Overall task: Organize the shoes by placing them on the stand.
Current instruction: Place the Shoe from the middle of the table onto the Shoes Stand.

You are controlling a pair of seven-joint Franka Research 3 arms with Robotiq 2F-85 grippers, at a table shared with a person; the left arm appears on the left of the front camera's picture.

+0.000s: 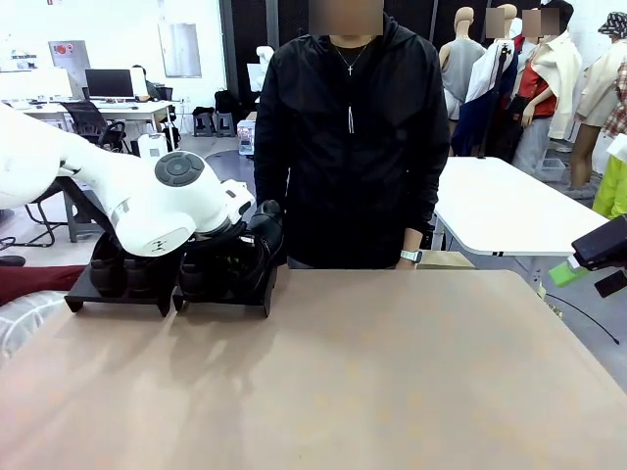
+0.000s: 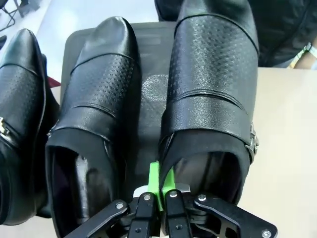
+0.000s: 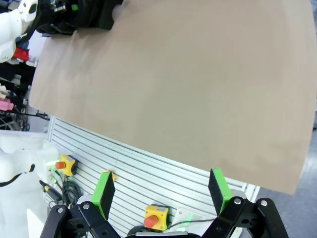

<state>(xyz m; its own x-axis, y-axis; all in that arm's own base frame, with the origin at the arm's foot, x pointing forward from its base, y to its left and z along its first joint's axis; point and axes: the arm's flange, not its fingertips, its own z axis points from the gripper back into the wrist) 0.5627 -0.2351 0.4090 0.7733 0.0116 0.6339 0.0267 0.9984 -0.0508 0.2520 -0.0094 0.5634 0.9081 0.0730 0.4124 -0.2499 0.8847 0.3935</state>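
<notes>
We had the left gripper (image 2: 157,191) over the right section of the stand (image 1: 223,299) at the far left of the table (image 1: 372,382), jaws clamped together on the inner heel edge of the right-hand shoe (image 2: 210,94). That shoe was still held tilted over the stand just beside its mate (image 2: 91,119), toes pointing away from the wrist camera. A third shoe (image 2: 20,124) sat further left, on the left section (image 1: 118,294). The person (image 1: 353,137) stood at the far edge behind the stand. The right gripper (image 3: 163,191) hung off the table's right side, jaws wide apart and holding nothing, above a slatted panel (image 3: 143,168) with red buttons (image 3: 151,218).
</notes>
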